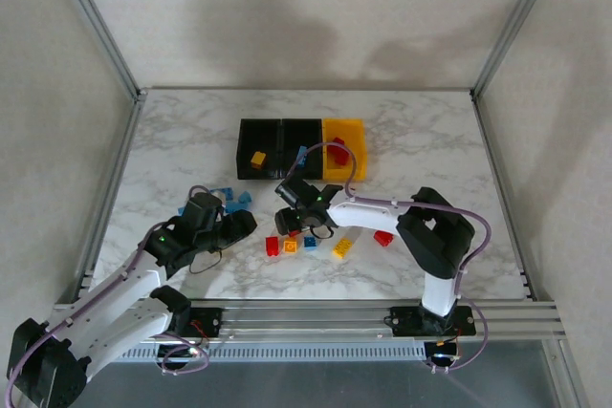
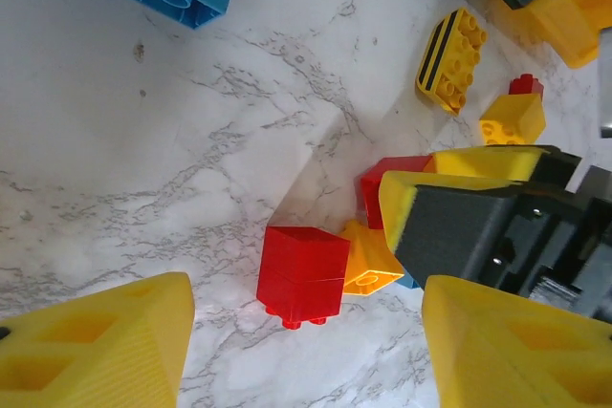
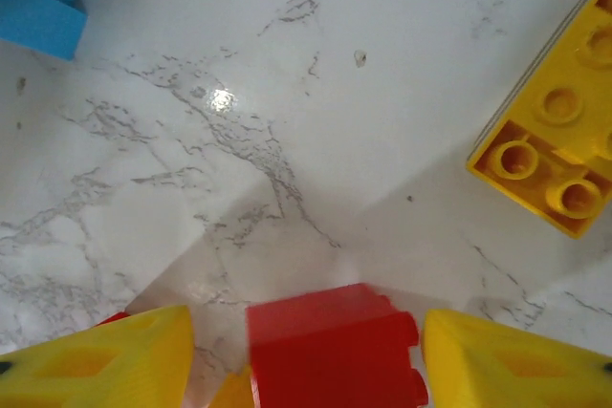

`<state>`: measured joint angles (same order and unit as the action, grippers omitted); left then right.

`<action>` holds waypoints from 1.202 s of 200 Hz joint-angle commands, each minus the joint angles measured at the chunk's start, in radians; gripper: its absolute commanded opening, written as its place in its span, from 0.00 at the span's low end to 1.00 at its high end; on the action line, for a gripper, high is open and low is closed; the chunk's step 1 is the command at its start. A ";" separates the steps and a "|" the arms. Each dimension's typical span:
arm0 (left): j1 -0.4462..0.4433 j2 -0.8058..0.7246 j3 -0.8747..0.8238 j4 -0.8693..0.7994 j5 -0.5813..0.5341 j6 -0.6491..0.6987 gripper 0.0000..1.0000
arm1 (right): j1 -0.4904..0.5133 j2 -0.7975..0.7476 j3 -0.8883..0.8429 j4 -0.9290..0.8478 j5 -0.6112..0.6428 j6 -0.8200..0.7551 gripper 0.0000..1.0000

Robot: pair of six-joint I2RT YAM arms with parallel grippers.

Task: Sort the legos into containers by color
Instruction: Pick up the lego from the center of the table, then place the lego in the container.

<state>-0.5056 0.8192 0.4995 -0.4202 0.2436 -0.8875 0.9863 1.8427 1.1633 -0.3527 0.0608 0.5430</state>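
Observation:
The containers [image 1: 301, 148] stand in a row at the back: two black bins and a yellow one with red legos in it. Loose legos lie in front: red [image 1: 273, 246], orange [image 1: 290, 246], blue [image 1: 310, 242], yellow [image 1: 342, 247]. My left gripper [image 1: 249, 225] is open, low over the table. A red brick [image 2: 303, 274] lies ahead of its fingertips [image 2: 105, 341], untouched. My right gripper [image 1: 290, 224] points down at the pile. Another red brick [image 3: 335, 351] sits between its fingers [image 3: 507, 360], with a gap on the left side.
Several blue bricks [image 1: 229, 200] lie just beyond my left gripper. A red brick [image 1: 383, 238] sits near the right arm. A long yellow brick [image 3: 559, 155] lies to the right of my right gripper. The two grippers are close together.

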 commanded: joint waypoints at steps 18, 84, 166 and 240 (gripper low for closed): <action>0.013 -0.006 -0.024 0.019 0.025 0.009 0.64 | 0.008 0.040 0.029 -0.047 0.030 -0.008 0.57; 0.013 -0.001 -0.022 0.032 0.026 0.012 0.65 | 0.007 0.018 0.064 -0.084 0.062 -0.008 0.39; 0.010 0.076 0.042 0.148 0.064 0.002 0.65 | -0.135 -0.155 0.084 -0.129 0.067 -0.061 0.39; -0.025 0.215 0.133 0.255 0.068 -0.002 0.65 | -0.395 -0.164 0.190 -0.175 0.045 -0.121 0.39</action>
<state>-0.5125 1.0054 0.5900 -0.2306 0.2932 -0.8879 0.6540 1.6825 1.2991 -0.4965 0.1131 0.4549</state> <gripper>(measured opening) 0.645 0.436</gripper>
